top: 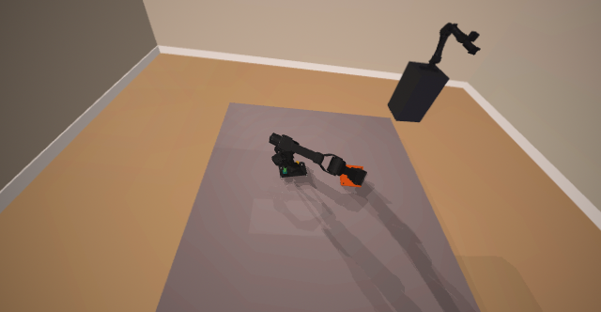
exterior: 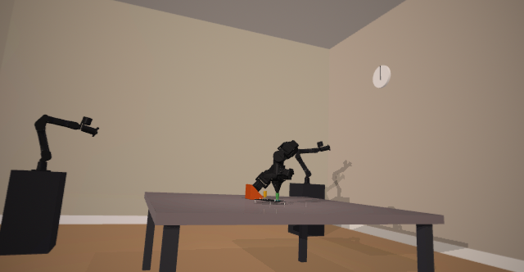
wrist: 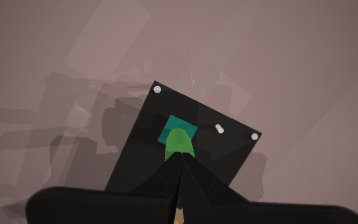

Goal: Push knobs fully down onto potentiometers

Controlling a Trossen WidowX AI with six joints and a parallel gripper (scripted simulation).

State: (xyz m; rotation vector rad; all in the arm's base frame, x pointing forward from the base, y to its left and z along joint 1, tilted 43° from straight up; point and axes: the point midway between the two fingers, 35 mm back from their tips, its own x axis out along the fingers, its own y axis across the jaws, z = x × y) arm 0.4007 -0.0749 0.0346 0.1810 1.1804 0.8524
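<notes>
The dark circuit board (wrist: 140,145) (top: 300,173) stands on short legs on the table. The green knob (wrist: 179,142) (exterior: 277,197) stands upright over the teal potentiometer (wrist: 181,123). My gripper (wrist: 180,159) (exterior: 277,192) is shut and empty, pointing down, its tips at the top of the green knob. Whether the tips touch it, and whether the knob sits against its potentiometer, I cannot tell. The yellow knob (exterior: 264,193) (top: 298,163) stands on the board on the side of the arm's base; in the wrist view the fingers hide nearly all of it.
The arm's orange base (exterior: 252,192) (top: 346,180) stands on the table (exterior: 196,208) beside the board. A small white part (wrist: 219,128) and white leg heads (wrist: 157,89) show on the board. Two other arms on dark pedestals (exterior: 33,210) (top: 417,91) stand away from the table.
</notes>
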